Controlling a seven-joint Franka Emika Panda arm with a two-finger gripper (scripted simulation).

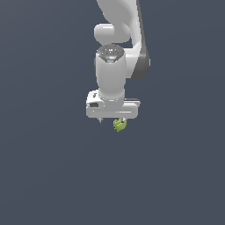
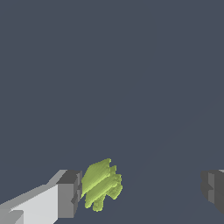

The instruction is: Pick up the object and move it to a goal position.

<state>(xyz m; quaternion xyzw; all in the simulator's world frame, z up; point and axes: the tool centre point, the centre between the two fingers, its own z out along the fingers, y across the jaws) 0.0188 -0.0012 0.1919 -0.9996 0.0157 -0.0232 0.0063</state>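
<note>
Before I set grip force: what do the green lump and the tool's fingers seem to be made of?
Green lump: matte lime, ridged and bumpy, with no shine; it could be foam, rubber or plastic, and the render leaves that open. Fingers: flat matte grey pads on smooth white bodies, looking like hard plastic or painted metal. The tool stands open.

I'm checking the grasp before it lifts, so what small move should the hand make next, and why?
Probably shift sideways to centre on the small lime-green bumpy lump, then close. In the wrist view the white hand is open, with the lump right beside one grey finger pad and far from the other.
</note>
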